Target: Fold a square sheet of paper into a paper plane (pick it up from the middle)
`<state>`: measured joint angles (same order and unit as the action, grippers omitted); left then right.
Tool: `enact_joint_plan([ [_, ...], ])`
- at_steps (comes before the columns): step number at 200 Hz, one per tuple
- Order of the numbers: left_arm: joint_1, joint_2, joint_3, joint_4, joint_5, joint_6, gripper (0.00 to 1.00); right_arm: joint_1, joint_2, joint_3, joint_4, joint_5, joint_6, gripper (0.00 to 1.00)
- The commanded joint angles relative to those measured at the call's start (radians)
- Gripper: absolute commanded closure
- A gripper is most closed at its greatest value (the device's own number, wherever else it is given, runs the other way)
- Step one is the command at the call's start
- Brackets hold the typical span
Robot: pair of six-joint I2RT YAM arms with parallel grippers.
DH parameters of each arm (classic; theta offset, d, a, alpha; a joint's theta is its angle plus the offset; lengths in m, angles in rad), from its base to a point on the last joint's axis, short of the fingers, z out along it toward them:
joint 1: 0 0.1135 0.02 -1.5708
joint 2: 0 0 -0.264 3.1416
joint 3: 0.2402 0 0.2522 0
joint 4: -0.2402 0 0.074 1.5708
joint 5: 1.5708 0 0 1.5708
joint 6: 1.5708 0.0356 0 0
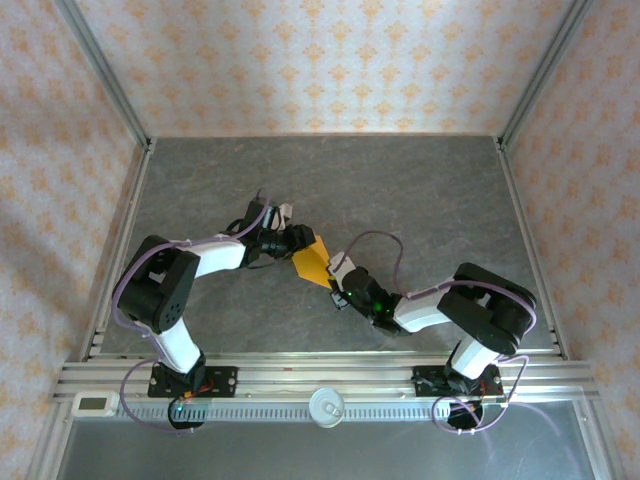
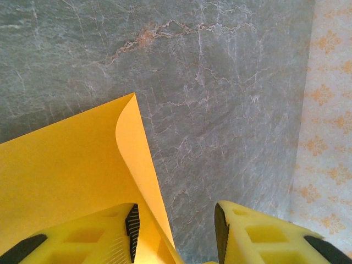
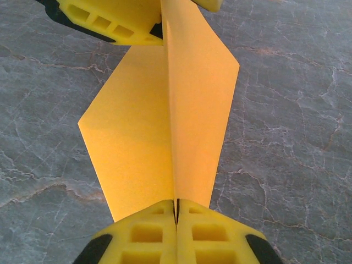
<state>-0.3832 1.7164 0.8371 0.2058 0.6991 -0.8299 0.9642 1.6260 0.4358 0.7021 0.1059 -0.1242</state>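
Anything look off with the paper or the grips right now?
The right gripper is shut on the paper at its crease. The left gripper stands open, the paper close against one finger, and its free flap curls rather than lying flat.

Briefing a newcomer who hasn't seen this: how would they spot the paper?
On the grey marbled table, look centre, where the left tool and right tool meet. The orange paper spans between them: a thin creased sheet, unlike the blocky tools.
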Motion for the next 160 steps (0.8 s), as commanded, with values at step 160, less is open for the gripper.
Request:
enact_joint_plan([
  [160, 0.016, -0.246, -0.009, -0.149, -0.289, 0.094, 0.34, -0.182, 0.072, 0.084, -0.034, -0.546, 0.398, 1.00],
])
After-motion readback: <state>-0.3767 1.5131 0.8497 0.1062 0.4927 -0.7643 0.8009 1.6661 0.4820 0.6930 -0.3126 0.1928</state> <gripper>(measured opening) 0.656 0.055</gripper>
